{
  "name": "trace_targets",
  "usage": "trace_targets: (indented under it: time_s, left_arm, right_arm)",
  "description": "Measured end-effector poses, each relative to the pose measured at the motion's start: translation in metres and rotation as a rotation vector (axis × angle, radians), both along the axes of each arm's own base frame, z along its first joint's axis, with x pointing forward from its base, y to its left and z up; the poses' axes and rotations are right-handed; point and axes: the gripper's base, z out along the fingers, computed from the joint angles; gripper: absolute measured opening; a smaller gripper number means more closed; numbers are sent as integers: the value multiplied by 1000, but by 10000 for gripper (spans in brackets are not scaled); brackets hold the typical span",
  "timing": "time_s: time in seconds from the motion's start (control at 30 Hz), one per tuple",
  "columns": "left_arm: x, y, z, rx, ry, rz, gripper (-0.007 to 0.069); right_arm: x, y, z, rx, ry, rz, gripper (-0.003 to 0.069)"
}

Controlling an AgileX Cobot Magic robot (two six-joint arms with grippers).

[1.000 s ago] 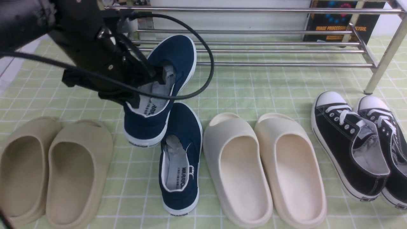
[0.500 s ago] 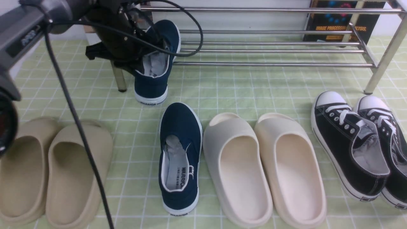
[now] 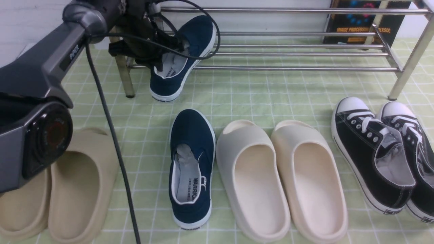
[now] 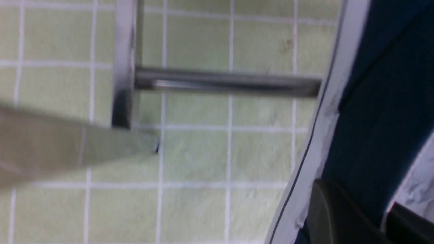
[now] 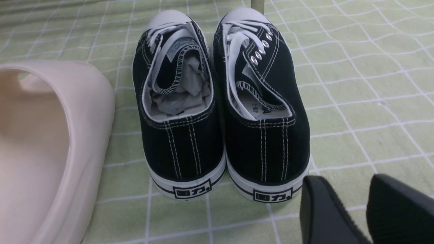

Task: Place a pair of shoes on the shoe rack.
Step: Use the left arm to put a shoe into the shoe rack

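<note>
Between the left jaws: the black left gripper (image 4: 357,195) was closed on the side wall of a navy-blue canvas slip-on shoe with a white rubber sole (image 3: 166,86), one finger inside the opening and one outside.
Held shoe: it leaned toe-up and to the right from the jaws, its toe over the left part of the low shiny steel-tube shoe rack (image 3: 288,68), its heel in front of the lower front bar. Whether its sole touched the bars could not be told.
Rack edge: the upright steel left leg (image 3: 125,79) stood just left of the held heel, a narrow strip of the green checked cloth (image 3: 257,91) showing between.
Second navy slip-on (image 3: 190,127): flat on the cloth, nearer the camera than the left jaws, toe toward the rack; cloth separated it from the held heel.
Right of that shoe: cream foam slides (image 3: 237,159), close beside it, toes apart from the rack.
Black cable (image 3: 113,135): looped over the held shoe and hung left of the second one.
Right jaws: the black right gripper (image 5: 344,189) stood open, cloth visible between its fingers, near the heels of the black canvas lace-up sneakers (image 5: 183,149).
</note>
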Motion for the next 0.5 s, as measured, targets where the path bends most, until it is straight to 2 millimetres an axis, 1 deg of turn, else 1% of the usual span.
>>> trace_targets:
  time_s: [0.13,0.33,0.43,0.5]
  left_arm:
    - [7,-4,0,-50,-63,34,13]
    - [7,-3,0,-70,-59,63,13]
    - [7,-3,0,-72,-59,65,27]
    - [7,-3,0,-74,-58,65,57]
  right_arm:
    - [0,0,0,0,0,0,239]
    - [0,0,0,0,0,0,239]
    - [0,0,0,0,0,0,239]
    - [0,0,0,0,0,0,239]
